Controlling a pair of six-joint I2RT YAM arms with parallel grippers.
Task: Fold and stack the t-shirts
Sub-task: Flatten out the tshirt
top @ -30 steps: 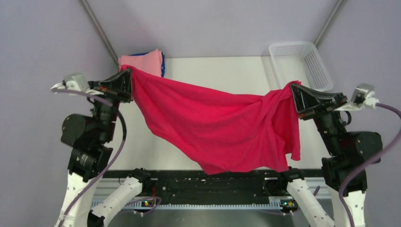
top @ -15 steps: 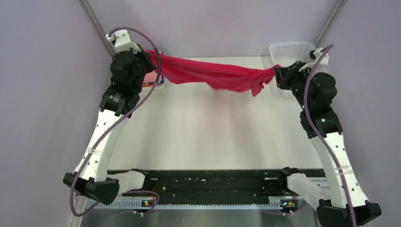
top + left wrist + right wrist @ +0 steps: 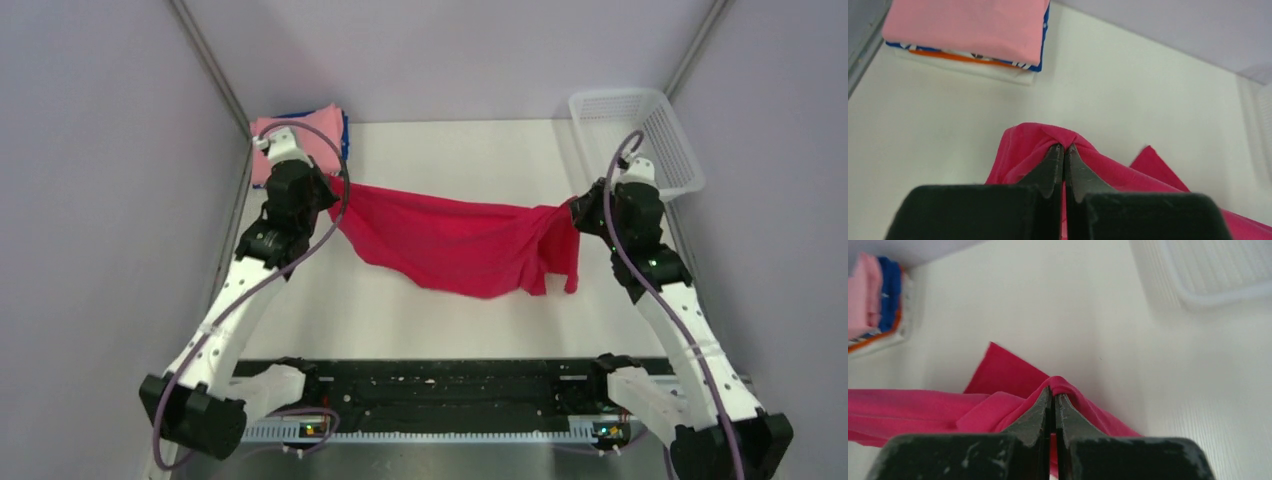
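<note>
A crimson-red t-shirt [image 3: 460, 240] hangs stretched between both grippers over the middle of the table, its lower part sagging toward the near side. My left gripper [image 3: 335, 187] is shut on the red t-shirt's left end [image 3: 1048, 145]. The right gripper [image 3: 577, 208] is shut on its right end [image 3: 1060, 386]. At the back left corner sits a stack of folded t-shirts [image 3: 300, 140], light pink [image 3: 973, 25] on top, with blue, orange and white layers under it [image 3: 973, 57].
A white plastic mesh basket [image 3: 635, 135] stands at the back right corner, close behind the right arm. Pale lavender walls close in the table on three sides. The black rail with the arm bases [image 3: 450, 395] runs along the near edge.
Both arms swung the red t-shirt from high near the camera out to the far side, then drew it back and down toward the table's middle, where it now hangs lower and wider.
</note>
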